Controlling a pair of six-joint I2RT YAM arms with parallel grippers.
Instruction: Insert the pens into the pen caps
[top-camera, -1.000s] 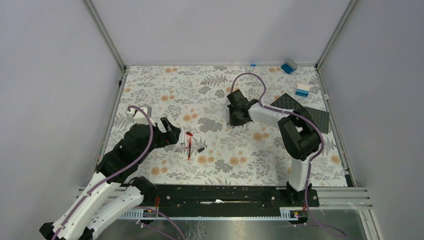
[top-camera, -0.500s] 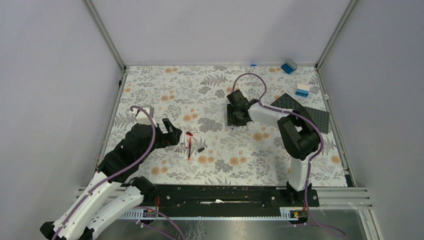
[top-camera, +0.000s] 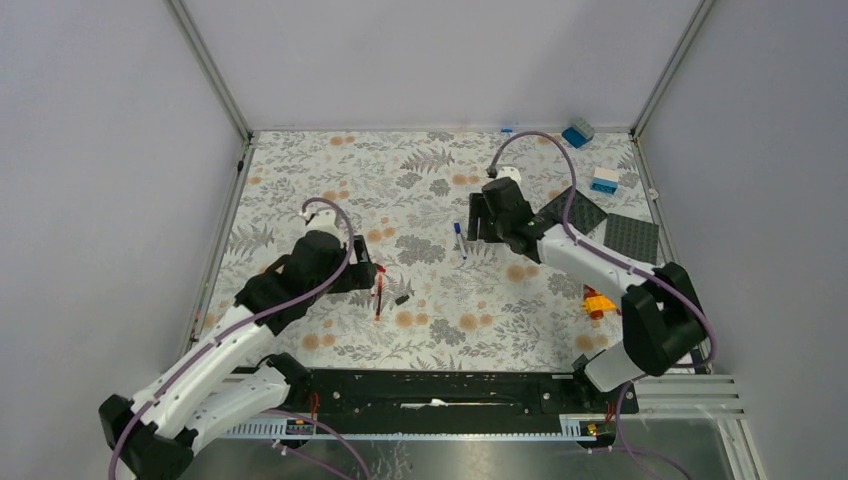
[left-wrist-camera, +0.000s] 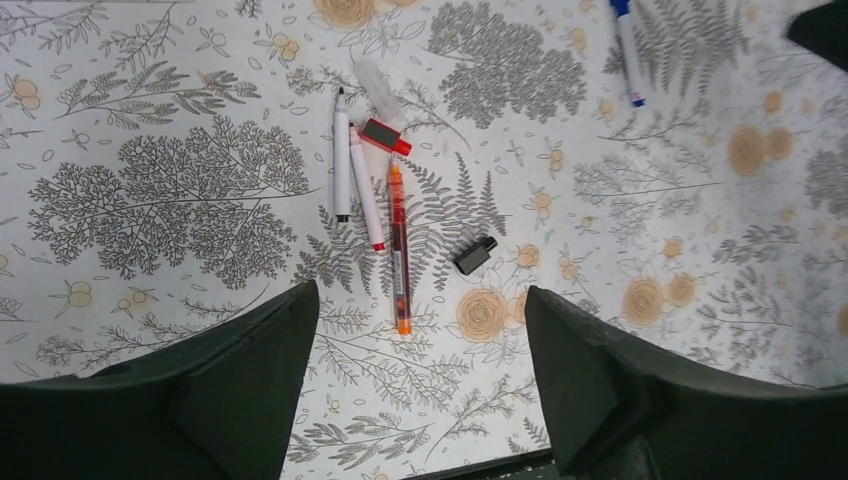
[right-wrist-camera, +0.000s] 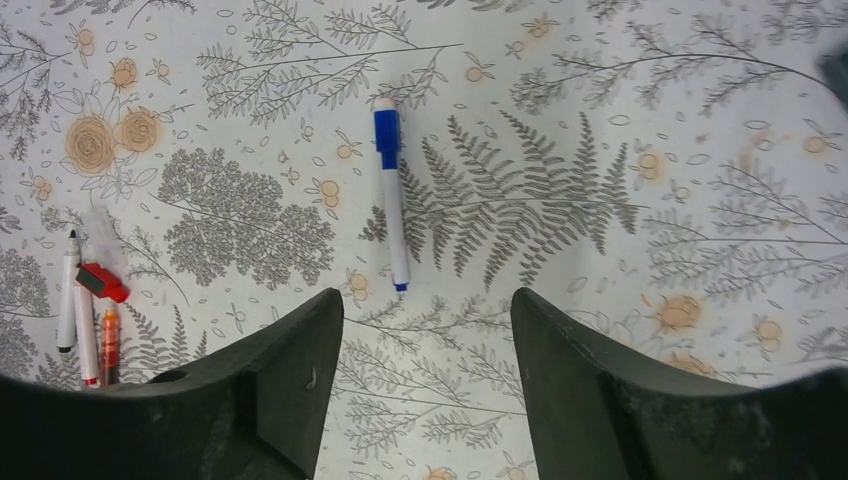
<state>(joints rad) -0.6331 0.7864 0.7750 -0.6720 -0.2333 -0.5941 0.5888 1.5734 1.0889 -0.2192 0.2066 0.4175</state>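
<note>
The right end effector (right-wrist-camera: 428, 300), jaws newly spread and empty, had drawn back from the apparently capped blue pen (right-wrist-camera: 393, 205) left on the surface (right-wrist-camera: 620, 140) well beyond the black cap (left-wrist-camera: 475, 255), beside which the left end effector (left-wrist-camera: 420, 292) hovered wide over the remaining pens (left-wrist-camera: 399, 250).

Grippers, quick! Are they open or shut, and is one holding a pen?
Left gripper: open, holding nothing.
Right gripper: open, holding nothing; the blue-capped pen lies loose below it.

Three pens (left-wrist-camera: 366, 195) lay side by side on the table (top-camera: 300, 180), a loose cap (left-wrist-camera: 475, 255) just right of them, a fourth pen (right-wrist-camera: 395, 210) well apart behind-right.
</note>
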